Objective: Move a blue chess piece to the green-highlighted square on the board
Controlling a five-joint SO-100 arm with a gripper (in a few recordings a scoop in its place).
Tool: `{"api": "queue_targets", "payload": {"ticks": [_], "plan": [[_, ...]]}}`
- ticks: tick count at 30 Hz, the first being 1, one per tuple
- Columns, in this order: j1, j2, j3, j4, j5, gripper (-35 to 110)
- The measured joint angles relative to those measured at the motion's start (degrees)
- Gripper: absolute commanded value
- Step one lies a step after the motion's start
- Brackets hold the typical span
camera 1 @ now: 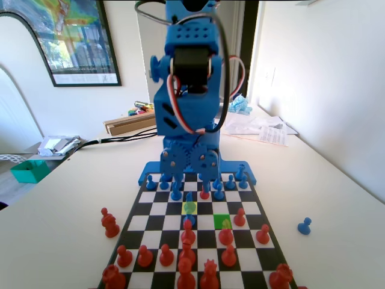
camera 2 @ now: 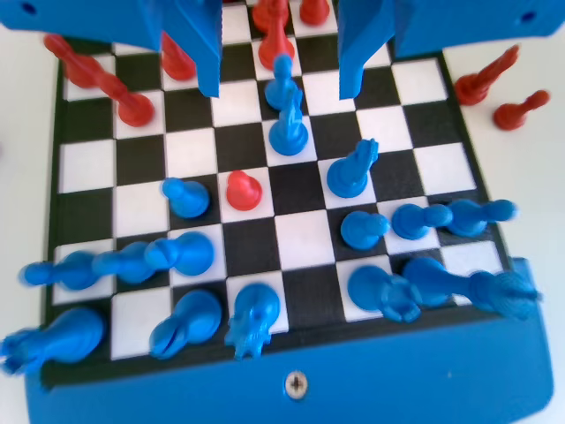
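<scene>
the blue arm's gripper hangs with jaws apart above the board, straddling a glossy blue chess piece with narrow, pointed head and flared base; that piece sits on the yellow square, up and left of the green-highlighted square; a clean pick likely means descending straight and closing below the head, clear of the red pawn

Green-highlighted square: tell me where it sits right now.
Fixed view: the bright green board square lies right of centre, diagonally right of the yellow square, with a red pawn at its near edge.
</scene>
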Motion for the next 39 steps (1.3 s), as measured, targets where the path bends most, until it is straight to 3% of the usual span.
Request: {"api": "queue_targets", "payload": {"ticks": [39], "plan": [[0.79, -7.73, 3.87, -12.39, -1.76, 7]]}}
